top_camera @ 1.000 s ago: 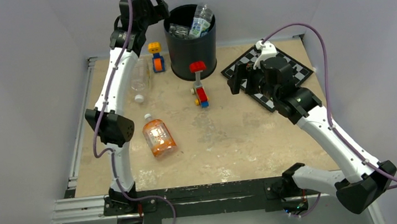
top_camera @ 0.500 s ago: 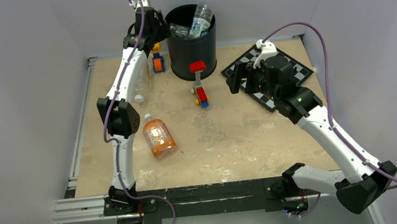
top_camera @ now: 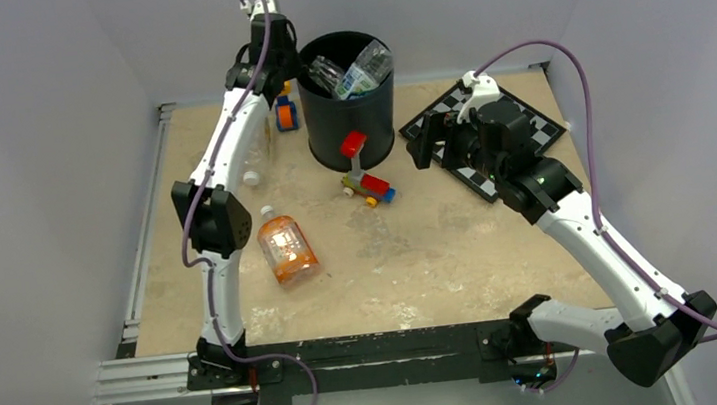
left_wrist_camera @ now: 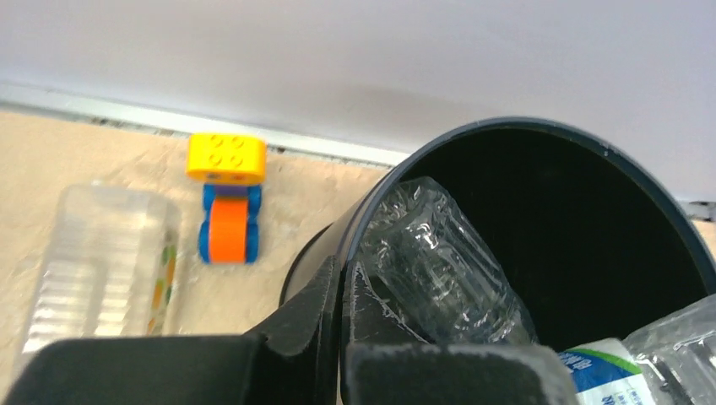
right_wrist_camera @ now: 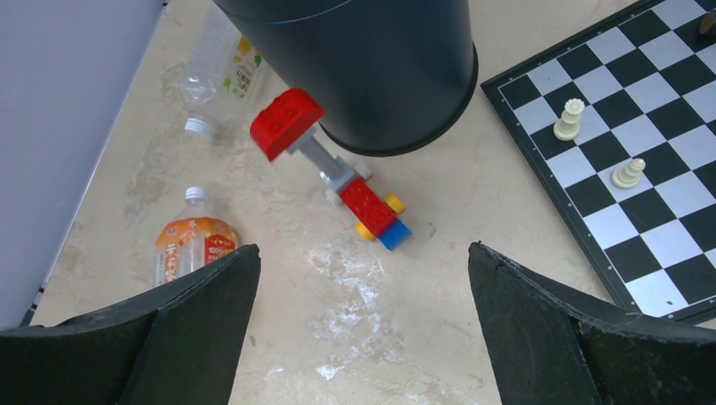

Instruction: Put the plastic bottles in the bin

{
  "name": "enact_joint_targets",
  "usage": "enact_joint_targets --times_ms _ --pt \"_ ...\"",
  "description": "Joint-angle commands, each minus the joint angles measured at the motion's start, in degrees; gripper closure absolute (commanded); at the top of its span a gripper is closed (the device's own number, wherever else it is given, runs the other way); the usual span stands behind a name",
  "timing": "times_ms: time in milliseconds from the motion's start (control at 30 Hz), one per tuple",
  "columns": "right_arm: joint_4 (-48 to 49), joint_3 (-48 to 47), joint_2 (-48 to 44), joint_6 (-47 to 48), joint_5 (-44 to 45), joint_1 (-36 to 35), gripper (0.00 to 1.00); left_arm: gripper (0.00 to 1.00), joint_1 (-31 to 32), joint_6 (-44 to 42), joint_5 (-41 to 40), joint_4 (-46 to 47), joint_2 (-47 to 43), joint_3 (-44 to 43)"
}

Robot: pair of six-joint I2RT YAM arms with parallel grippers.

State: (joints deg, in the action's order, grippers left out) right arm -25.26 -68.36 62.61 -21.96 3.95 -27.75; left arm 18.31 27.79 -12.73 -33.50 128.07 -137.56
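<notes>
Bin [top_camera: 350,113] wall looks clamped in your left gripper [left_wrist_camera: 342,295]; tug it and it tips, spilling bottles [left_wrist_camera: 439,261] onto the toy [top_camera: 364,177]. Your right gripper [right_wrist_camera: 363,253] hangs wide open.

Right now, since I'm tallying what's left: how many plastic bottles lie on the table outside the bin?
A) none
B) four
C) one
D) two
D: the right wrist view shows just the clear bottle and the orange-labeled bottle lying outside the bin.
</notes>
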Motion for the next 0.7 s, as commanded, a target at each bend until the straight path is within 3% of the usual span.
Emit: enact_joint_targets --times_ms 0,100,133,233,267,300,400,500,667 --pt "2.76 -1.40 -0.82 -1.06 -1.26 -0.11 0.03 1.00 0.95 1.31 -10.09 0.07 -10.20 3.02" --pt "3.02 -1.17 -0.95 -1.55 -1.87 -0.06 0.03 1.00 1.29 4.08 -11.68 1.61 -12.06 8.00" --pt "3.06 -1.15 -0.92 -1.65 -2.11 -0.05 0.03 0.96 1.29 4.39 -11.25 1.28 -11.51 7.74" --pt "2.54 -1.20 -1.24 -1.85 -2.36 -0.11 0.04 0.30 1.28 4.90 -9.39 -3.18 -9.05 3.24" --pt "2.50 -1.05 -1.51 -1.86 -2.25 -0.11 0.04 0.12 1.29 4.62 -8.71 -3.63 -8.76 2.21" --pt "2.53 -0.85 -1.80 -1.88 -1.95 -0.08 0.04 0.02 1.27 4.23 -7.88 -3.51 -9.04 1.71" --pt "2.01 -0.84 -2.16 -1.96 -1.61 -0.11 0.04 0.00 1.22 1.54 -8.91 -2.91 -11.17 1.59" --pt "1.91 -0.81 -2.64 -1.99 -1.43 -0.10 0.04 0.00 0.75 -3.05 -15.54 -4.50 -13.11 2.02" --pt "2.12 -0.23 -3.26 -1.99 -1.13 -0.08 0.04 0.00 -4.94 -3.13 -17.43 -12.98 -15.93 8.63"
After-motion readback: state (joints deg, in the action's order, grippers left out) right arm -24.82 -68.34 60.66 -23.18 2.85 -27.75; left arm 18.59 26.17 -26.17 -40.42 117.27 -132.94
